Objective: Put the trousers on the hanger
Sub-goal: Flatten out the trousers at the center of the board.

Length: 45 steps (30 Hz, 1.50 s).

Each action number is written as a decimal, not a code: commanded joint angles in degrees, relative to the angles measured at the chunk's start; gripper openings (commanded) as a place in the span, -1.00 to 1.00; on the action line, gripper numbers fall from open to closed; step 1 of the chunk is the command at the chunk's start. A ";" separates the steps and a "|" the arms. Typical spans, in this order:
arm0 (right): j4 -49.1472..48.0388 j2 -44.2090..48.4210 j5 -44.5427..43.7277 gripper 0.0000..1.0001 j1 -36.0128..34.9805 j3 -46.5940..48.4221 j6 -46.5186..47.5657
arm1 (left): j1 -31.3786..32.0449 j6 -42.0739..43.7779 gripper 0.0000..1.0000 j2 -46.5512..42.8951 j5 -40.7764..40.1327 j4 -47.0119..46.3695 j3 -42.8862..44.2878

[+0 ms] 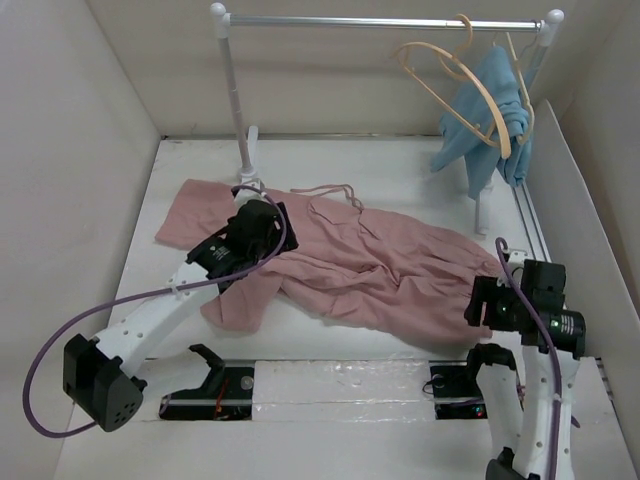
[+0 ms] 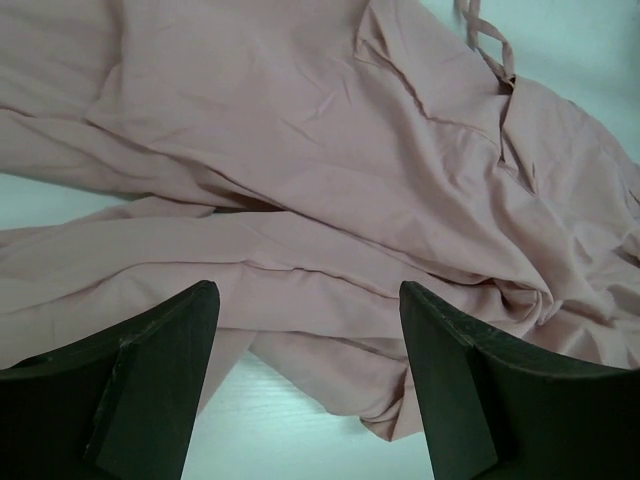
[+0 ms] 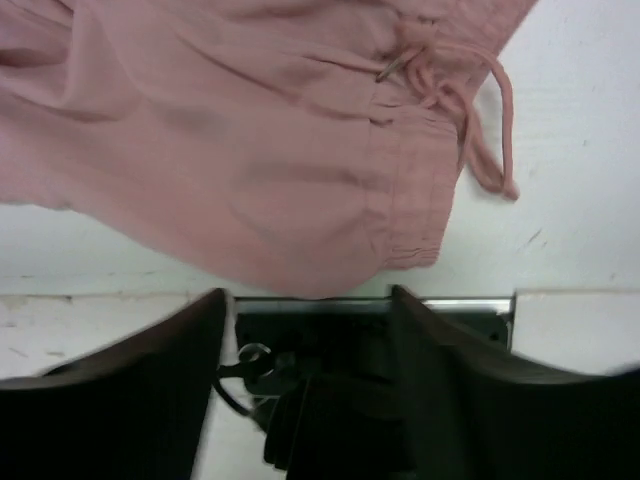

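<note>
Left gripper (image 2: 308,300) hangs wide open over the pink trousers (image 1: 370,260). They lie crumpled across the middle of the white table (image 1: 400,160). Right gripper (image 3: 305,300) is wide open too, at the trousers' right end by the front edge. Bare table shows behind the trousers. The tan hanger (image 1: 470,80) hangs on the rail (image 1: 380,21), back right.

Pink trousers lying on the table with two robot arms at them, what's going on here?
Two arms are setting up to put the trousers on the hanger. The trousers lie crumpled on the table. The left gripper hovers open over the leg fabric, and the right gripper is open beside the drawstring waistband. Neither holds anything yet. The empty hanger hangs on the rail at the back, next to a light-blue garment.
</note>
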State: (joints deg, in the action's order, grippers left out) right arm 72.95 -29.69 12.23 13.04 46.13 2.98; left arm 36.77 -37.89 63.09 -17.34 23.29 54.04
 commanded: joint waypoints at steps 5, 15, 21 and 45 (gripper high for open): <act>1.18 -8.87 4.80 0.61 -0.47 14.77 8.70 | -9.34 3.26 0.40 -5.25 2.58 5.79 -0.16; -17.39 -12.41 11.59 -0.93 -19.09 5.55 11.78 | -29.74 -15.60 0.35 -16.07 1.88 19.94 -8.42; -22.32 -16.18 13.35 -0.51 -29.37 5.46 15.47 | -29.74 -30.47 0.57 -15.02 -0.94 20.32 -10.27; -31.11 -21.02 11.50 -0.17 -44.85 6.51 15.74 | -43.37 -20.47 0.07 19.86 2.14 5.02 -12.56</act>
State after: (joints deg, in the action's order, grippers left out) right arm 44.80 -50.70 24.12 -31.27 49.80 18.28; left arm -6.50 -58.74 80.03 -13.82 30.28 41.41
